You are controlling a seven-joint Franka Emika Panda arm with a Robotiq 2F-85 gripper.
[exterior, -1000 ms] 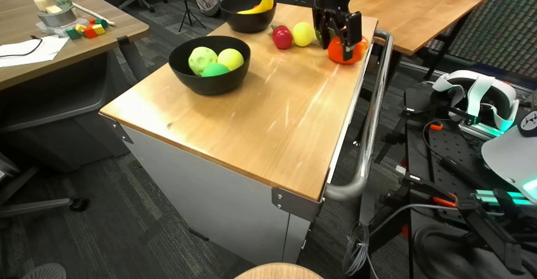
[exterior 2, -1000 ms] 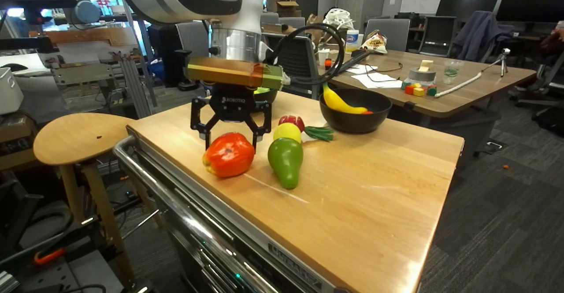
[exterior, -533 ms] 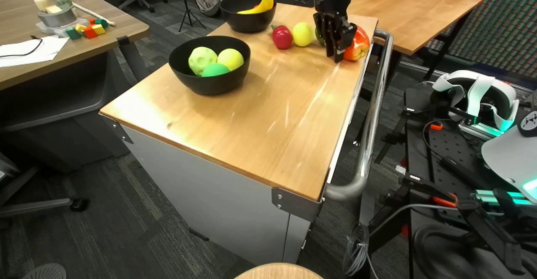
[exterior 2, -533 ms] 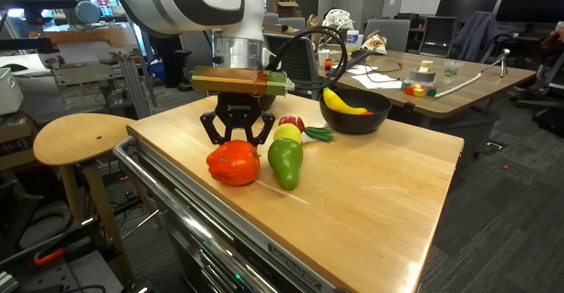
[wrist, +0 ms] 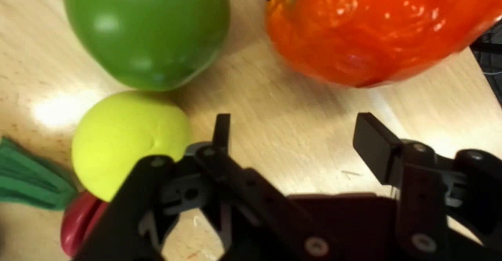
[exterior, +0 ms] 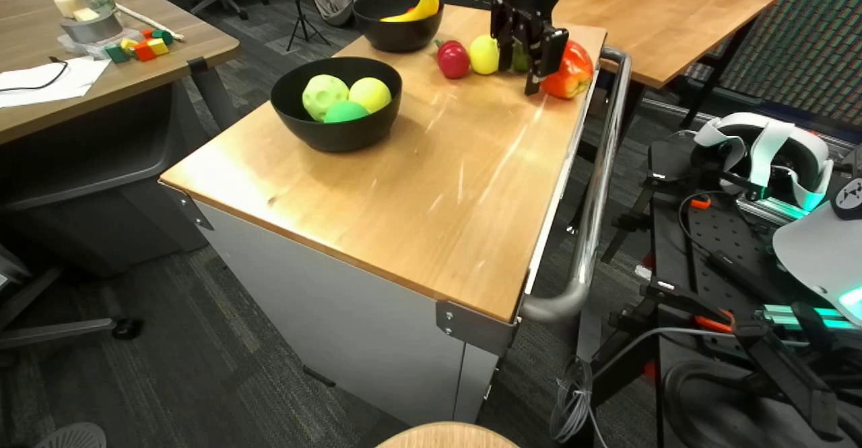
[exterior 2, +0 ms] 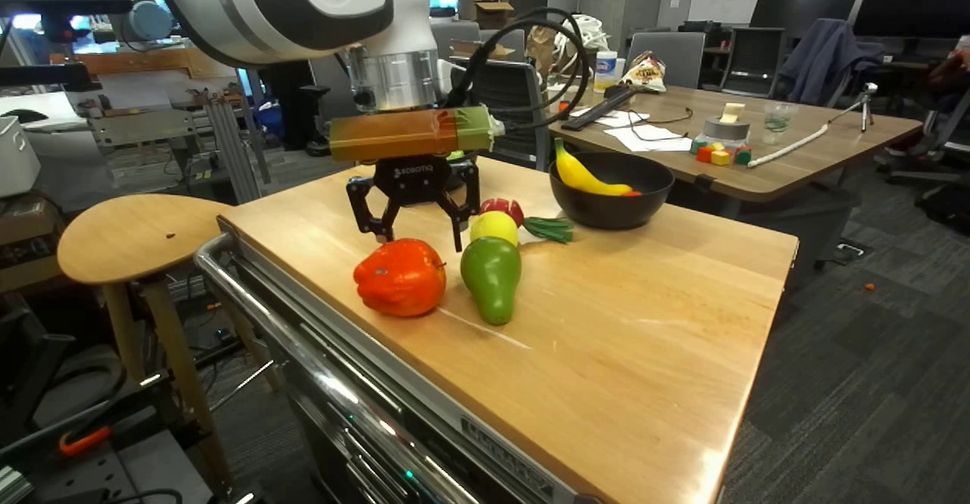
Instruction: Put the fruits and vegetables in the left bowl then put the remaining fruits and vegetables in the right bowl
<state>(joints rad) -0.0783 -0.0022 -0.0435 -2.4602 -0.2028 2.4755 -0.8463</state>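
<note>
As I am counting left to right from where I am standing, placing everything by the wide black bowl (exterior: 343, 138), the stock is running thus:

– Wide black bowl: is holding a pale green ball (exterior: 323, 98), a bright green ball (exterior: 346, 112) and a yellow-green ball (exterior: 371, 93).
– Smaller black bowl (exterior: 401, 37), behind it and slightly right: is holding a banana (exterior: 421, 10) and a red piece (exterior 2: 632, 194), mostly hidden.
– Right of the wide black bowl, lying loose on the wooden top (exterior: 431, 185): a radish-like piece (exterior: 453, 61), a yellow ball (exterior: 484, 54), a green avocado-like fruit (exterior 2: 492, 280).
– Gripper (wrist: 294, 131), farther right of it: is hovering, jaws well apart, holding nothing.
– Red-orange fruit (exterior: 570, 72), farthest right of it: is lying loose.

By my judgement the job is standing about half done, four pieces awaiting a bowl.
</note>
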